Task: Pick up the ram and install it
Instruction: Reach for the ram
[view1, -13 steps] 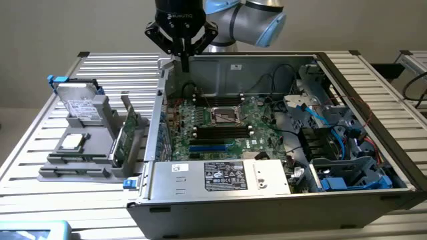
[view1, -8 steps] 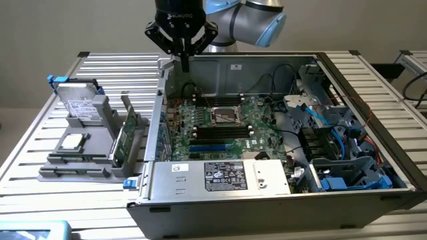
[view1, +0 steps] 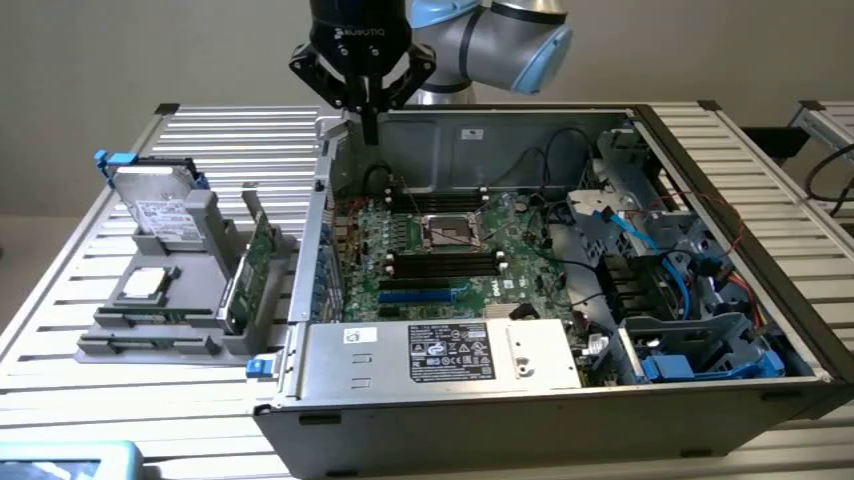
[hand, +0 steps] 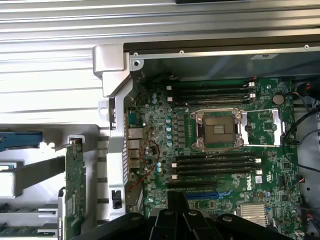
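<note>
One open computer case (view1: 534, 425) lies on its side; I reckon so slots face up for top-down reach. Grey holder (view1: 147, 345) just beside case. Gripper (view1: 370, 138) above case's far wall, pinched together, gripping nothing. Ram (view1: 258, 272): thin dark-green stick, on edge in holder, likely for easy pinching.

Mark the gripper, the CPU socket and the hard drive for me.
gripper (view1: 370, 136): exterior view, between its fingertips.
CPU socket (hand: 218, 130): wrist view, middle of the contact field.
hard drive (view1: 163, 212): exterior view, its labelled face.
</note>
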